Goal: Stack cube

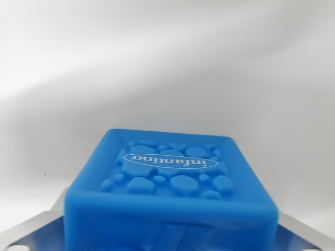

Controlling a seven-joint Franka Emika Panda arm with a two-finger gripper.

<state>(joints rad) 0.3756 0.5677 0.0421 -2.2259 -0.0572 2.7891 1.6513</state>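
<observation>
Here, from my remote seat, the wrist view is filled in its lower half by a bright blue, soft-looking rubbery cube [170,196] with rounded edges. Its upper face is sunken inside a raised rim and carries a relief of pebble-like bumps around a white oval label [170,161] reading "infantino", which appears upside down to me. The front face of the cube runs out of the bottom of the picture, so I cannot see what it rests on.

The gripper [170,238] shows only as two pale metal fingers: one [36,230] at the wrist view's left bottom corner and the other at the wrist view's right bottom corner. The cube sits between them, and they stand just beside its lower flanks. I cannot tell whether their pads press on it, because the contact zone is hidden behind the cube's body and cut by the frame edge.

Behind the cube I see only a plain white surface [167,68] with soft grey shading, blurred and without detail.
</observation>
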